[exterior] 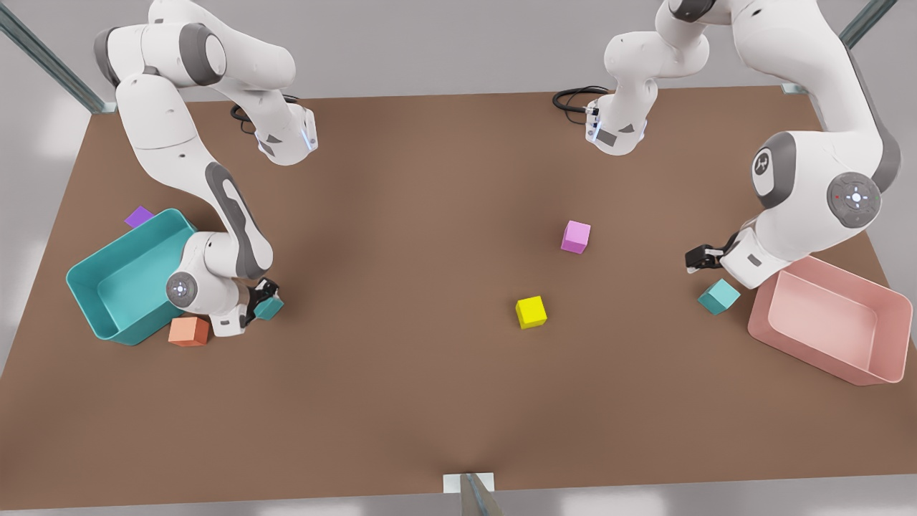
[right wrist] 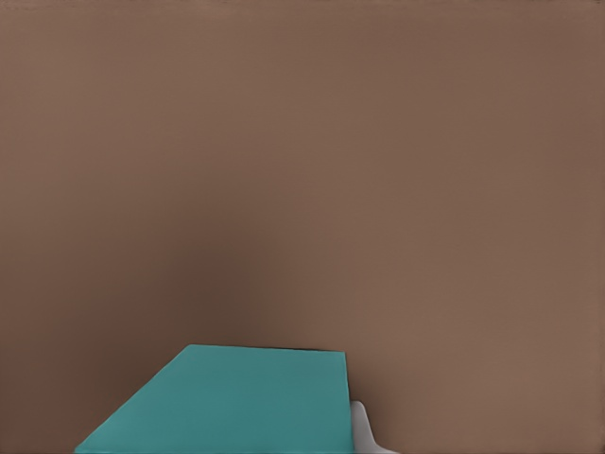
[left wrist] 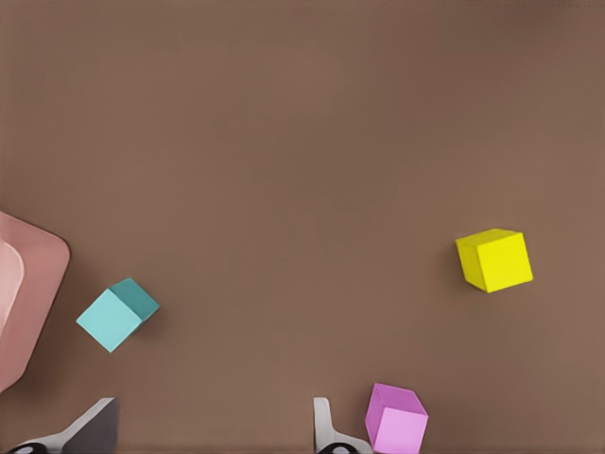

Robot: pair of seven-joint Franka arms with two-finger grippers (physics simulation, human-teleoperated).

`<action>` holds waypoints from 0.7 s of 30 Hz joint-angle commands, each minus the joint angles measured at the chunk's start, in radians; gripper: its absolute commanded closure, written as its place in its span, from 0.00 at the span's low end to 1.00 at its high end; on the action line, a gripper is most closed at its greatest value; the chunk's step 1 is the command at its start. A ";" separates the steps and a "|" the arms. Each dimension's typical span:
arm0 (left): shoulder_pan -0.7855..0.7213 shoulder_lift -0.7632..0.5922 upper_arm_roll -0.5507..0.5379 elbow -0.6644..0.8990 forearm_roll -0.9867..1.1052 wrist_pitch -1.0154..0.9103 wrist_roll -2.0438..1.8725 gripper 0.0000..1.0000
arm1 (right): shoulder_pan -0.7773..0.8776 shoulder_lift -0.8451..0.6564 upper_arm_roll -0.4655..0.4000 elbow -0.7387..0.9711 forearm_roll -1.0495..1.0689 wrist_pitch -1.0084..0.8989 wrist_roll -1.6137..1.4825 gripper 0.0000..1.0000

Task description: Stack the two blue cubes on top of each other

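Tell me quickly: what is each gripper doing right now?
Left gripper: open, above the free blue cube.
Right gripper: shut on the other blue cube.

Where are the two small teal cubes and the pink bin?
held teal cube [exterior: 271, 308], front view, its exposed side beside the right end effector.
free teal cube [exterior: 718, 297], front view, its top face.
pink bin [exterior: 809, 356], front view, its near outer wall.

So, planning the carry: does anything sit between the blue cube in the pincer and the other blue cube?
Yes: the yellow cube sits about midway on the straight line from the blue cube in the right pincer to the other blue cube.
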 commanded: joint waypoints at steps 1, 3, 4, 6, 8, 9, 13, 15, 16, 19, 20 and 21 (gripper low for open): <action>0.005 0.014 0.001 -0.001 0.003 -0.006 -0.008 0.00 | 0.000 0.000 0.001 0.007 -0.004 0.000 -0.003 0.46; 0.086 0.031 0.001 -0.001 0.006 -0.057 -0.043 0.00 | 0.002 -0.002 0.008 0.017 0.007 -0.008 -0.003 0.46; 0.125 0.049 0.001 -0.001 0.006 -0.060 -0.046 0.00 | 0.002 -0.005 0.009 0.032 0.013 -0.031 -0.003 0.46; 0.209 0.104 0.001 -0.001 0.006 -0.049 -0.057 0.00 | 0.006 -0.009 0.044 0.069 0.015 -0.068 0.004 0.45; 0.223 0.101 0.016 -0.062 0.000 0.026 -0.207 0.00 | 0.025 -0.011 0.106 0.083 0.015 -0.071 0.093 0.45; 0.254 0.104 0.018 -0.115 -0.002 0.090 -0.273 0.00 | 0.038 -0.006 0.126 0.095 0.015 -0.071 0.145 0.45; 0.286 0.161 0.018 -0.283 -0.052 0.452 -0.603 0.00 | 0.216 0.026 0.130 0.193 0.039 -0.069 0.380 0.44; 0.300 0.180 0.018 -0.284 -0.054 0.484 -0.632 0.00 | 0.327 0.057 0.130 0.257 0.039 -0.069 0.546 0.43; 0.303 0.196 0.018 -0.284 -0.055 0.509 -0.631 0.00 | 0.379 0.084 0.130 0.310 0.038 -0.069 0.621 0.43; 0.320 0.246 0.018 -0.284 -0.051 0.514 -0.623 0.00 | 0.526 0.210 0.129 0.495 0.033 -0.069 0.813 0.43; 0.312 0.246 0.018 -0.283 -0.049 0.515 -0.623 0.00 | 0.562 0.244 0.129 0.544 0.025 -0.069 0.869 0.43; 0.312 0.256 0.018 -0.283 -0.048 0.514 -0.623 0.00 | 0.591 0.273 0.129 0.590 0.024 -0.069 0.909 0.43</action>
